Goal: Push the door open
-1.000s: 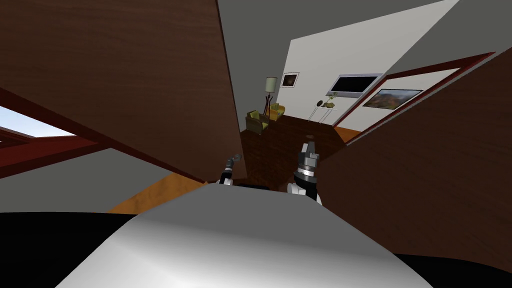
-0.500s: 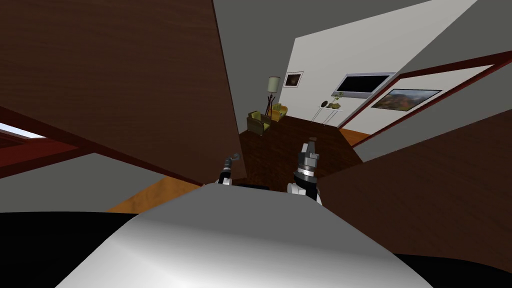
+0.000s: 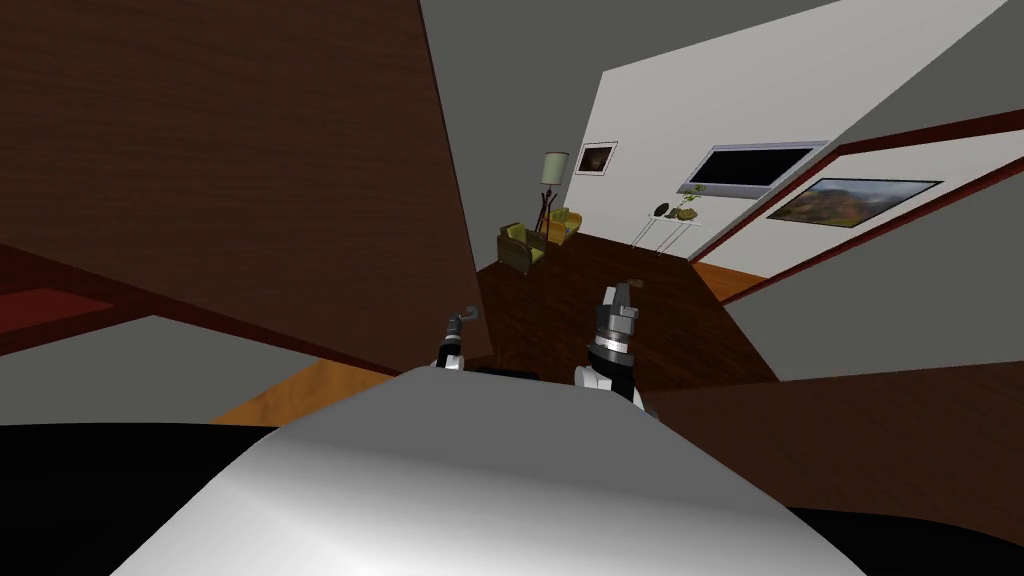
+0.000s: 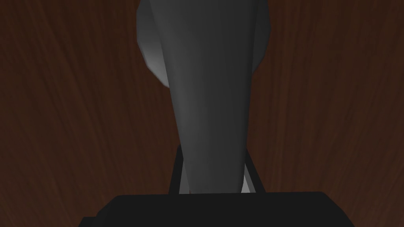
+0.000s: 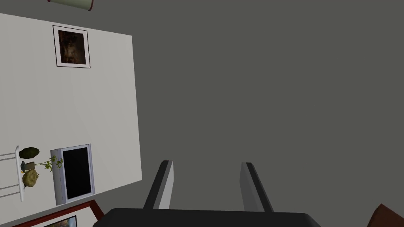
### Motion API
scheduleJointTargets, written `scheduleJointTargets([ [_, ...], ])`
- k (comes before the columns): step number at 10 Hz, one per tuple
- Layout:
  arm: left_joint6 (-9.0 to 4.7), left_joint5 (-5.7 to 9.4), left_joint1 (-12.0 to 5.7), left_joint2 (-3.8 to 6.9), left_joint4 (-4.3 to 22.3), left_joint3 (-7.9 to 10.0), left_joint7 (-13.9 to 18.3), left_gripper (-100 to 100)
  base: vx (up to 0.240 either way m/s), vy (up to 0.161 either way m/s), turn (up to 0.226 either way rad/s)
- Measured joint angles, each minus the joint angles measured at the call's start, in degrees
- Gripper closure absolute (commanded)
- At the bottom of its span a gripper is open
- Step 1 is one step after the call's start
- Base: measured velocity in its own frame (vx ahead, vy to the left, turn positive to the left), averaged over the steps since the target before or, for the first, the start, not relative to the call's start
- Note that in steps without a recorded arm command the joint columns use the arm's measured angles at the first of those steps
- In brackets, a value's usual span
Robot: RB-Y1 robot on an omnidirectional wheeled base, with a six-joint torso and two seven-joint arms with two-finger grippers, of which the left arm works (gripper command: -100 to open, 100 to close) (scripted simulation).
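Note:
The dark brown door [image 3: 250,150] stands swung open on my left, its free edge running down to my left gripper [image 3: 458,328]. In the left wrist view that gripper [image 4: 215,173] is shut on the grey door handle [image 4: 209,98], which rises between its fingers against the brown door face [image 4: 79,98]. The handle [image 3: 468,313] shows small at the door's edge in the head view. My right gripper [image 3: 622,292] is raised in the doorway gap and touches nothing. Its fingers [image 5: 163,185] stand open and empty.
Through the doorway lies a dark wood floor [image 3: 600,320] with armchairs [image 3: 522,245], a floor lamp [image 3: 553,168], a side table [image 3: 672,222] and a wall screen [image 3: 755,167]. A dark brown panel [image 3: 880,440] closes in low on my right.
The whole head view has turned, so I have moved. The door's edge sits further left, the brown panel on my right has dropped lower, and more of the room shows.

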Motion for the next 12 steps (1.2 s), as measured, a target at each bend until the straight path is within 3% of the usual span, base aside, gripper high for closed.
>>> scheduleJointTargets([
  [3,0.37,0.79,0.54,-0.92,-0.93,1.92,-1.04,100,0.18,-0.053,0.082],
  [9,-0.2,2.3,0.76,-3.5,-1.11,5.66,-2.72,100,0.143,-0.054,0.074],
  [10,-0.33,2.4,0.85,-3.36,-1.12,5.91,-2.75,100,0.089,-0.019,0.033],
  [11,-0.73,2.7,0.58,-2.54,-0.1,6.29,-2.75,100,0.182,-0.044,0.045],
  [12,-0.31,2.99,1.18,-2.05,-0.55,6.67,-2.88,100,0.218,-0.046,0.06],
])
